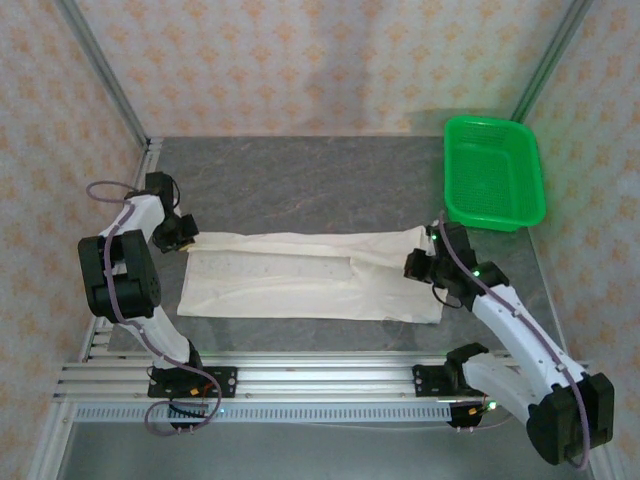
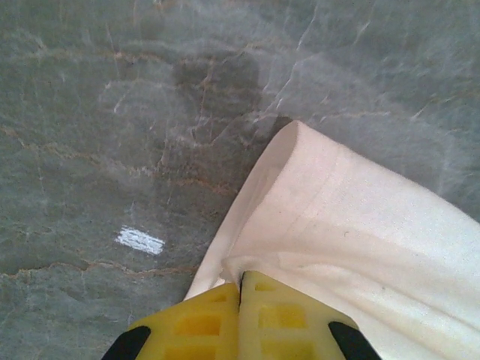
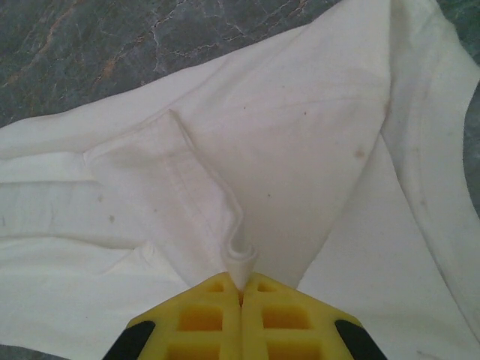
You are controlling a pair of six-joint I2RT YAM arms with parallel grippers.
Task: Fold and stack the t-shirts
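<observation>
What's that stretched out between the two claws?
A t-shirt, lying on the grey table from the left gripper to the right gripper, each pinching an edge. The top view shows it.

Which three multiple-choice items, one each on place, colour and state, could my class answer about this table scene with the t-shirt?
1. Where on the table does the basket stand?
A. far right corner
B. far left corner
C. near left corner

2. What colour is the basket?
A. red
B. green
C. blue

3. How do the left gripper and the right gripper stand?
A. both shut on the t-shirt
B. both open above it
C. both shut on the basket

Answers:
1 A, since the top view shows it at the far right corner.
2 B, since its mesh walls are bright green.
3 A, since each wrist view shows yellow fingers closed with white cloth pinched between them.
</observation>
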